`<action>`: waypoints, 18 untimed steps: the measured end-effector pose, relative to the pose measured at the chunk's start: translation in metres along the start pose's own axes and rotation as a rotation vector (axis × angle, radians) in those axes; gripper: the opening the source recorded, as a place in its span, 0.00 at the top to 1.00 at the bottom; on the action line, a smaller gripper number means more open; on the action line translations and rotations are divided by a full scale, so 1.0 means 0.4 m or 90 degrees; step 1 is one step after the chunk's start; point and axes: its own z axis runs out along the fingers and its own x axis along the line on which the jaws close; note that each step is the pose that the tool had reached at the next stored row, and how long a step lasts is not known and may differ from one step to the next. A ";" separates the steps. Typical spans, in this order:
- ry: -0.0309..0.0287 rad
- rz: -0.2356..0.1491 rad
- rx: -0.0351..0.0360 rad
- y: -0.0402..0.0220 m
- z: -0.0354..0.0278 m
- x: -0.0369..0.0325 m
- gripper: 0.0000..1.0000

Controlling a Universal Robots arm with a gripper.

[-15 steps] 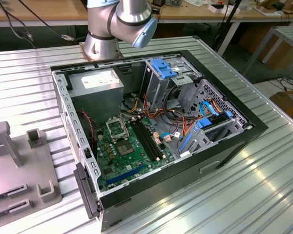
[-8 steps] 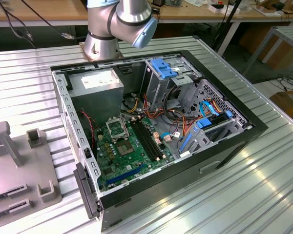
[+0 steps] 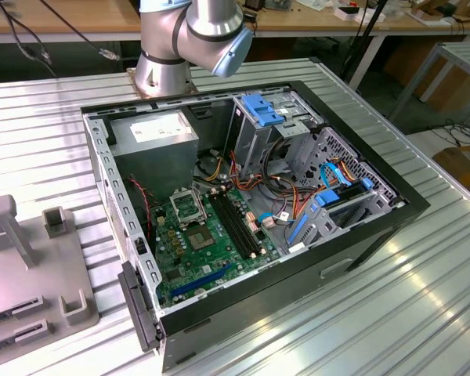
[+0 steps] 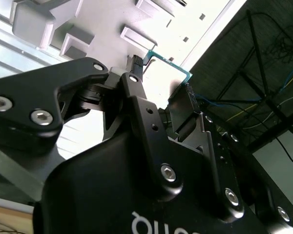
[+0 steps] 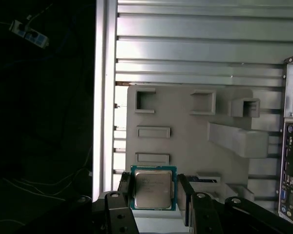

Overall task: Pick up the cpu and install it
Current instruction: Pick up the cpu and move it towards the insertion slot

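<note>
The cpu (image 5: 153,187), a thin square chip with a silver-grey metal top and a green rim, sits squarely between the two black fingers (image 5: 126,187) of your pincer (image 5: 155,191). In the first wrist view, one finger lies against each of two opposite edges, so the pincer is narrowed onto the chip and gripping it.

Behind the chip is the pale grey moulded plastic tray (image 5: 185,141) with raised blocks and rectangular slots. The cpu is at the tray's edge, just beside the two narrow slots. It is hanging clear of the tray's surface.

In the exterior view, the tray rests on the ribbed aluminium table (image 3: 376,313). The open black computer case (image 3: 407,205) stands just beside the tray, and the silver metal socket frame (image 3: 189,207) stands open on the green motherboard (image 3: 211,262) inside the case.
</note>
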 end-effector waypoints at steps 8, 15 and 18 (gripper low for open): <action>0.0008 0.000 0.0000 0.000 -0.022 0.001 0.53; 0.0016 0.000 0.0000 0.000 -0.038 0.001 0.53; 0.0020 0.000 0.0000 0.000 -0.047 0.002 0.53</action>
